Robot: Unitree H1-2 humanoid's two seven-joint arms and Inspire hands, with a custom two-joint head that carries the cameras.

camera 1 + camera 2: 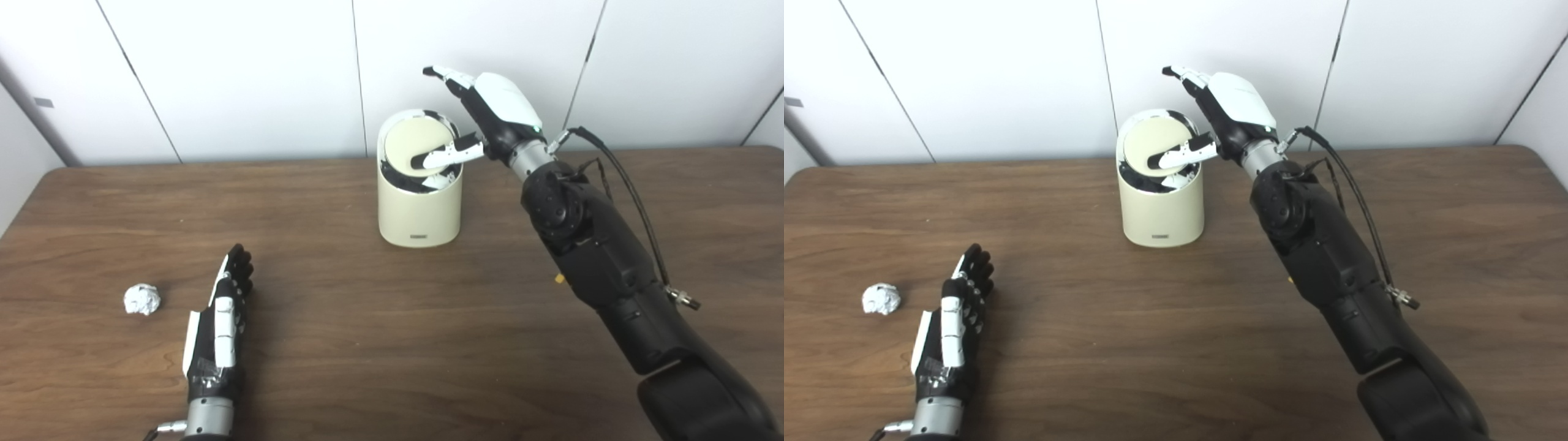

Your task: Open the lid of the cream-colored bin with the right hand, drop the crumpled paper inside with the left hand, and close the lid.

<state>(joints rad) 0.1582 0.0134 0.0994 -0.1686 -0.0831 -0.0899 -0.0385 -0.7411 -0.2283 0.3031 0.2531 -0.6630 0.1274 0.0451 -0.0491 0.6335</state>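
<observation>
A cream-colored bin [419,211] stands at the back middle of the brown table. Its round lid [415,145] is shut, with a shiny rim around it. My right hand [487,113] is raised just right of the bin's top. Its thumb lies across the lid while the other fingers stretch up and away, so it grips nothing. A crumpled white paper ball [143,299] lies near the table's left front. My left hand [222,318] is held upright above the table just right of the ball, fingers straight, not touching it.
The wooden table [380,331] runs the full width of the view. White wall panels [245,73] stand right behind the bin. A cable [637,202] loops along my right forearm.
</observation>
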